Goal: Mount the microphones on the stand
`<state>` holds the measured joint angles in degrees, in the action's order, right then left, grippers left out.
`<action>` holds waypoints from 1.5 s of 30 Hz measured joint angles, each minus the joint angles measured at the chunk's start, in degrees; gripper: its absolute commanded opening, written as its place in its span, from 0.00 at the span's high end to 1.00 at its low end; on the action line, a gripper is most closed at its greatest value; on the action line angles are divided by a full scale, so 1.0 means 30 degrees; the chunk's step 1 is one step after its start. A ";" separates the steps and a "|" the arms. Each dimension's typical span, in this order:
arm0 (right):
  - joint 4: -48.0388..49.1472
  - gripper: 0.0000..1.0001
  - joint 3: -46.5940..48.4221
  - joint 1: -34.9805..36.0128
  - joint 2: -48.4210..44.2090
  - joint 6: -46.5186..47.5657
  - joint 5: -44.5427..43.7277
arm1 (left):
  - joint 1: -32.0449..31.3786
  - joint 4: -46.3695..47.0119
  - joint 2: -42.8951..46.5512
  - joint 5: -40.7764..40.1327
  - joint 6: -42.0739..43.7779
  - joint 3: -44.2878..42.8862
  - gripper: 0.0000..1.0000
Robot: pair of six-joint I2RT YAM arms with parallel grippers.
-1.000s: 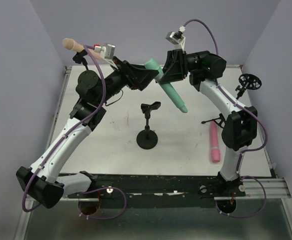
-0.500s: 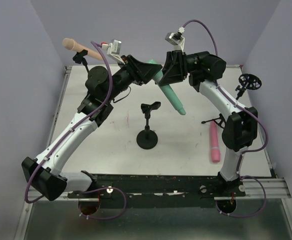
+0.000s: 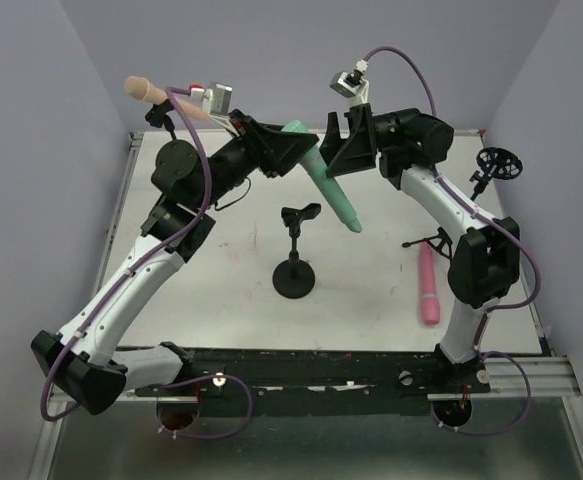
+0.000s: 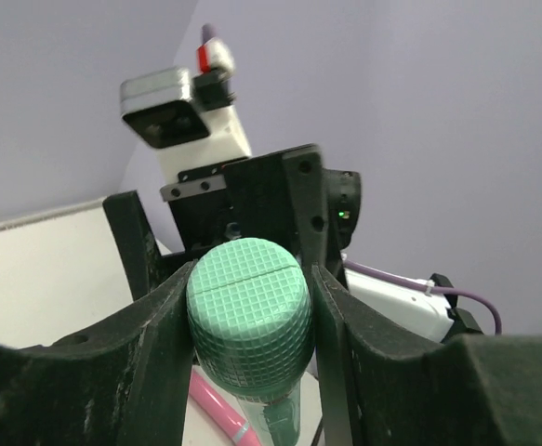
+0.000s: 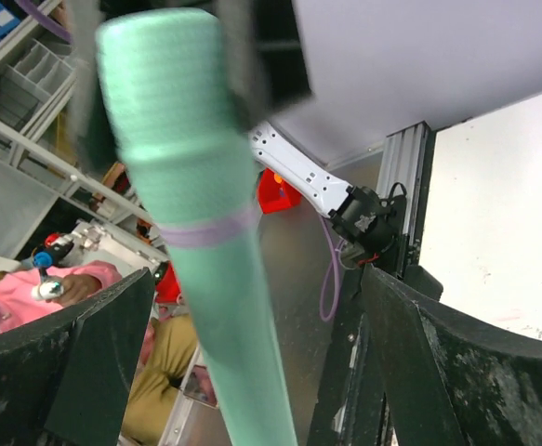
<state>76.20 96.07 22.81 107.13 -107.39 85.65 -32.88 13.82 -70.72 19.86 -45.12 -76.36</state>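
Mint-teal microphone (image 3: 333,193) in left gripper (image 4: 250,307)

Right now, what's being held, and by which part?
Left gripper clamps the mint-teal microphone by its rounded head; right gripper stands open around the body.

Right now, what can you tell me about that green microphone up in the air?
The microphone is mint-green and looks like plastic. It has a rounded, grid-textured head split by a seam, a pale band below the head, and a smooth body tapering to a blunt tail. It hangs above the table, tilted, head high and tail down towards the right. The left gripper clamps the head. The right gripper straddles the body with fingers spread, not touching.
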 measured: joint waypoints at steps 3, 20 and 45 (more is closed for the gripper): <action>-0.0007 0.00 -0.0160 -0.0138 0.0000 -0.0284 0.0007 | 0.0240 -0.0226 0.1100 0.0146 0.1013 0.0000 0.85; -0.0073 0.00 0.7635 -0.1195 -0.0313 0.0415 -0.0036 | 0.0765 -0.5778 0.8306 0.0270 0.5311 -0.0007 0.86; -3.4505 0.00 0.4255 0.1035 -0.6907 3.5947 -0.8313 | 0.0801 -0.9209 0.6849 -0.0321 0.8123 -0.3257 0.86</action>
<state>-27.31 108.84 25.91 86.41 0.45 60.71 -30.48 -13.80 -50.17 18.90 -20.75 -86.13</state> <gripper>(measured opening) 0.997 0.536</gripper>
